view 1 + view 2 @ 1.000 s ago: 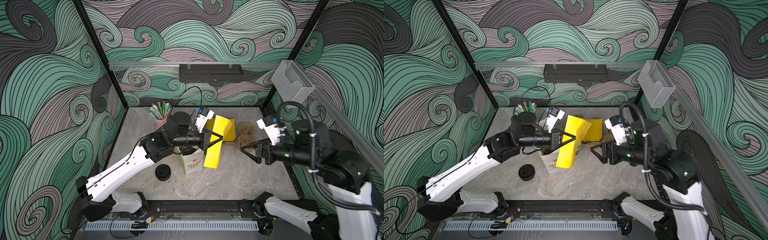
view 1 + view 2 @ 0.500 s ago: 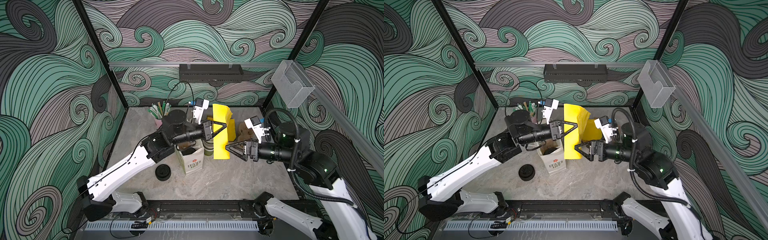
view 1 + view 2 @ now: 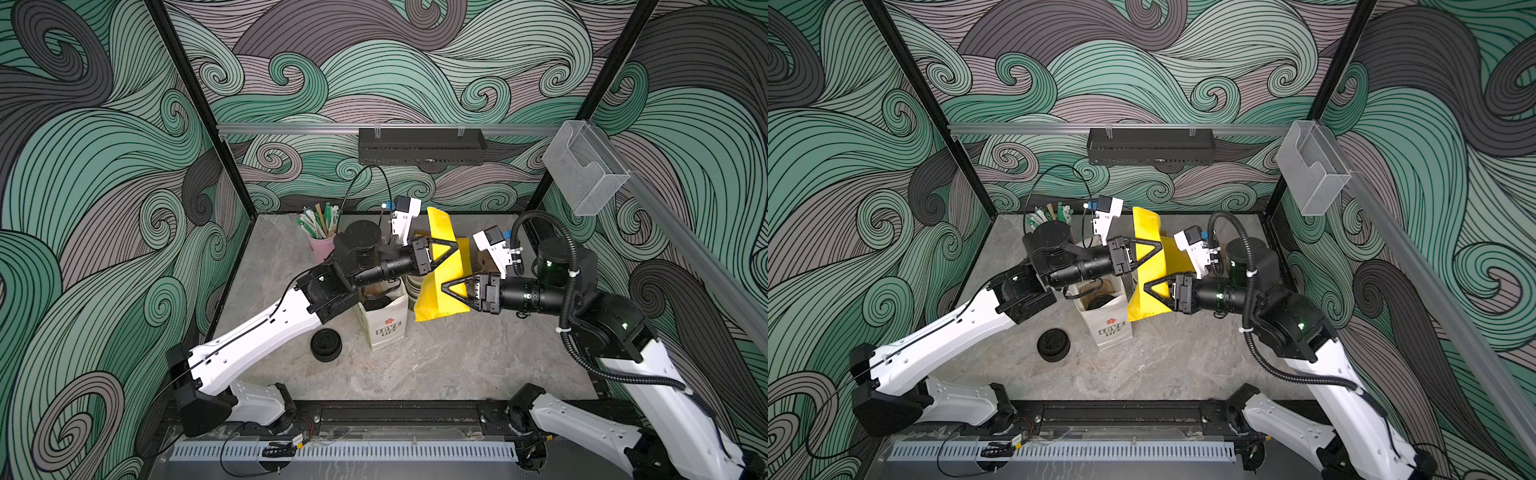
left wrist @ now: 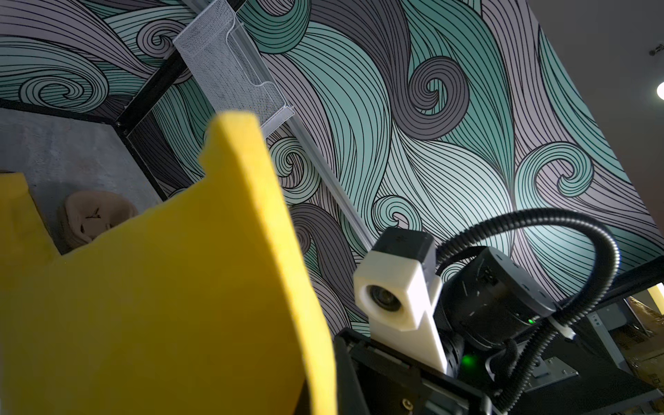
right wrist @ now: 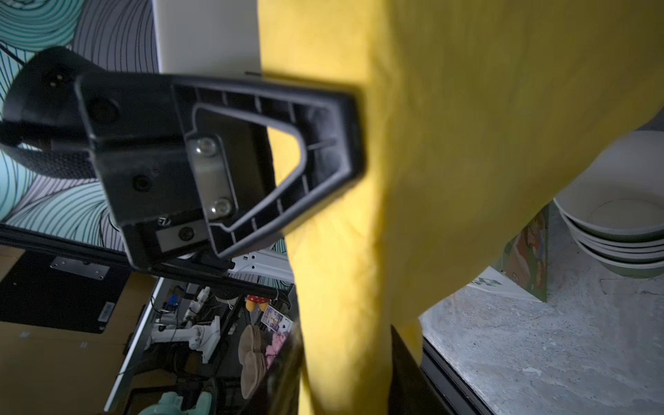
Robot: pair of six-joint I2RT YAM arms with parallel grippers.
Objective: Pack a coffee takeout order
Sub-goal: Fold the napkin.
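Your left end effector [image 3: 455, 249] is clenched on the upper part of the sheet [image 3: 441, 226]. The sheet hangs upright above the desk [image 3: 457, 357], just beside the bag [image 3: 384, 324] and over the cup stack [image 5: 618, 230]. The right end effector [image 3: 444, 287] sits at the sheet's lower half; you cannot tell whether it has bitten. The carrier [image 4: 94, 220] lies on the desk behind.

If you let go with the left before the right grips, the sheet likely drops onto the cup stack. If you pull the arms apart with both clamped, the thin sheet may tear. The two end effectors are near each other, so a careless swing could knock them together or tip the bag.
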